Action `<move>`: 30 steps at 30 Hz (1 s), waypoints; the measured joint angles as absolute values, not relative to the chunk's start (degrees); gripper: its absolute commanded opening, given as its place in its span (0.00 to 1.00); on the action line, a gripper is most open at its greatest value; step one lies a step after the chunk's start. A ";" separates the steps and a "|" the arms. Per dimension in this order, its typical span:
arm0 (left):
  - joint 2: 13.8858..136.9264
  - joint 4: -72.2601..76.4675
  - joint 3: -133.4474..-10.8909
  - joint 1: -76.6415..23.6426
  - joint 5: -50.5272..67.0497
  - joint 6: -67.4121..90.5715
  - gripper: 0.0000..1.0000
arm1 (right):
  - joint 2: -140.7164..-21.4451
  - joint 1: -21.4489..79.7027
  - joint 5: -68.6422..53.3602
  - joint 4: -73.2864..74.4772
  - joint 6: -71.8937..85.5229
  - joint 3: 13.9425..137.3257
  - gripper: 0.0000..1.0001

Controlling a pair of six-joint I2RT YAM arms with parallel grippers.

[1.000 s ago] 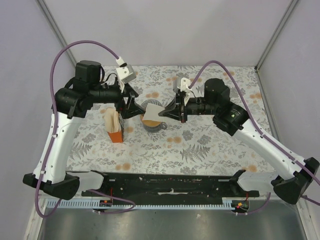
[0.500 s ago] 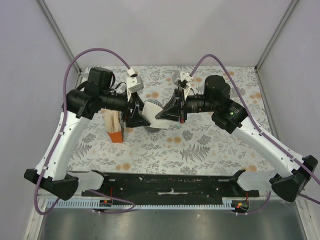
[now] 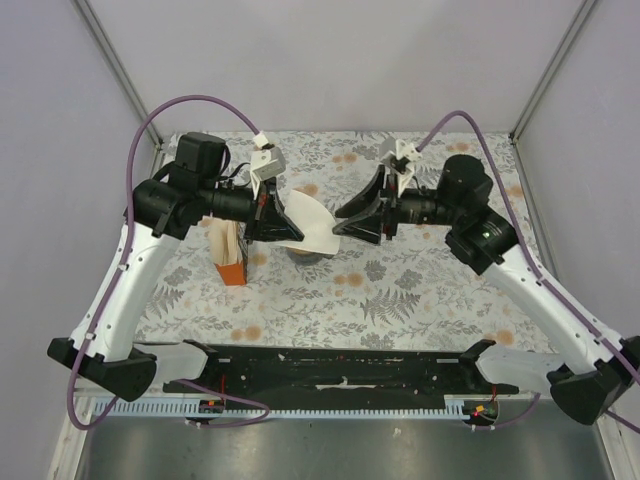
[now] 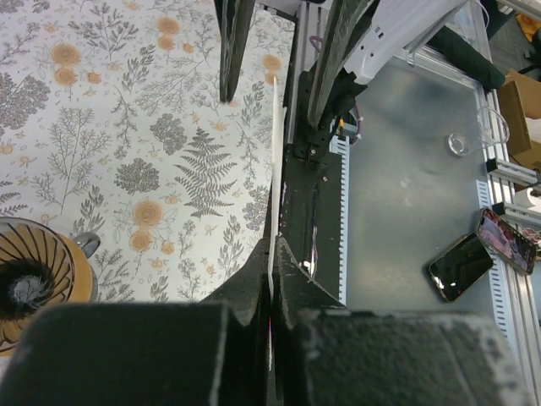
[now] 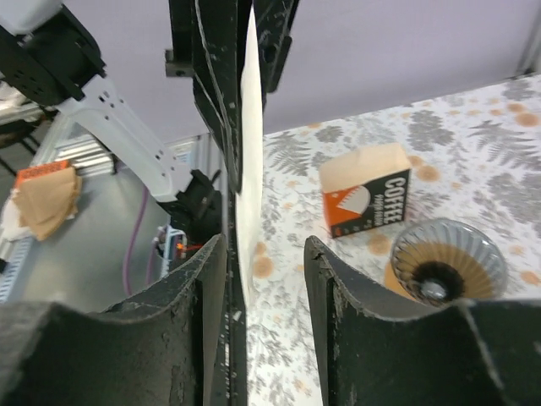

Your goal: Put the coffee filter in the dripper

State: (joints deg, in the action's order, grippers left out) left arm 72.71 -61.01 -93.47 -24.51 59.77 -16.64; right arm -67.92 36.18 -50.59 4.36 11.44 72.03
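Coffee filter [image 3: 305, 225] hangs pinched in left pincer [image 4: 272, 254] above the dripper [image 5: 448, 252], right pincer [image 5: 264, 244] parted

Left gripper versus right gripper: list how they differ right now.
The left gripper is shut on the edge of the coffee filter; the right gripper is open, jaws apart either side of it. The left gripper reaches in from the left, the right gripper from the right. Both face each other above the table.

In the top view the coffee filter [image 3: 305, 222] hangs mid-frame, over the dripper [image 3: 308, 257] on the table [image 3: 420, 290]; the left gripper [image 3: 280, 222] meets its left edge; the right gripper [image 3: 342, 214] lies just right of it; a box [image 3: 230, 255] stands left of the dripper.
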 measured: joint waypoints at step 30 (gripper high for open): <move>72.03 -62.74 -93.47 -24.51 61.67 -16.78 0.02 | -62.26 32.01 -54.17 6.09 7.57 66.65 0.34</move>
